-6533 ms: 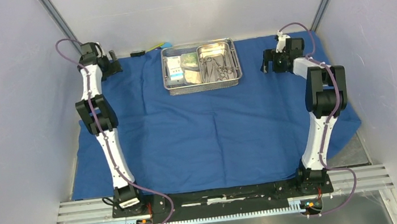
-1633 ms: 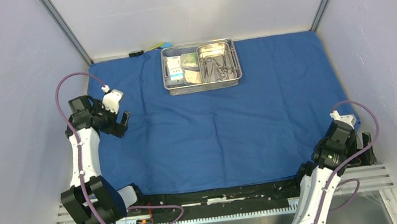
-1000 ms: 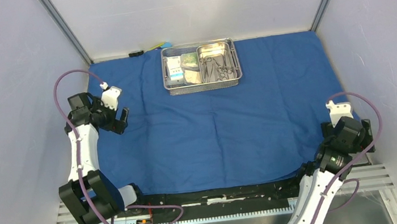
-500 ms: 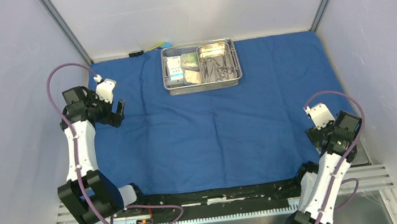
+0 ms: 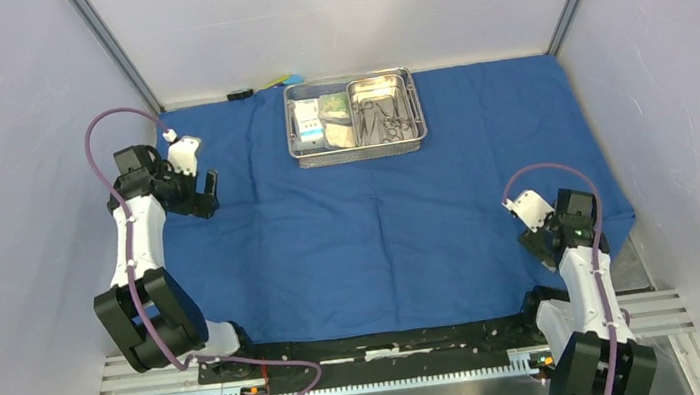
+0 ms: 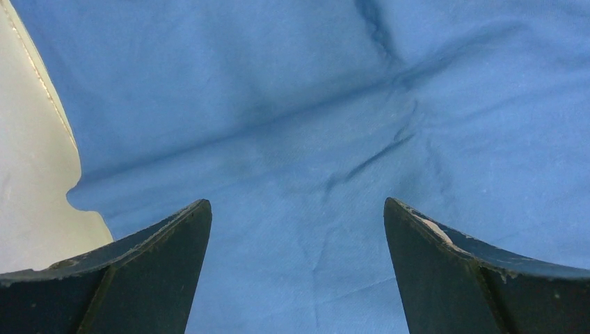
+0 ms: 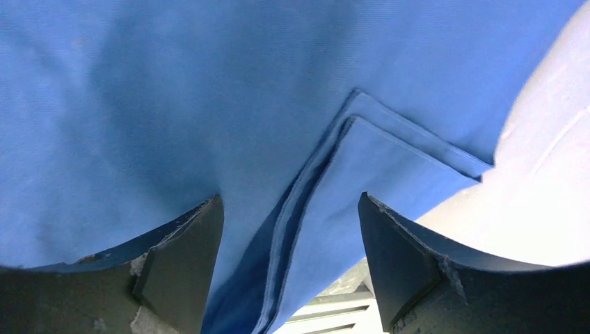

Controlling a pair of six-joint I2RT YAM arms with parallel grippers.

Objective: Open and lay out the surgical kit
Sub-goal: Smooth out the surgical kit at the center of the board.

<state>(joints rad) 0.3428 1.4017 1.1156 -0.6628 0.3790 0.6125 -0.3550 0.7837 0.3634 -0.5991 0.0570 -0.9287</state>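
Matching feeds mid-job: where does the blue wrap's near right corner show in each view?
Top external: near right corner, at lower right, just right of the right pincer.
Right wrist: centre right, layered edges, beyond the pincer's fingers.
Left wrist: not in it; only the wrap's left edge shows.
Shared landmark: the blue wrap itself.
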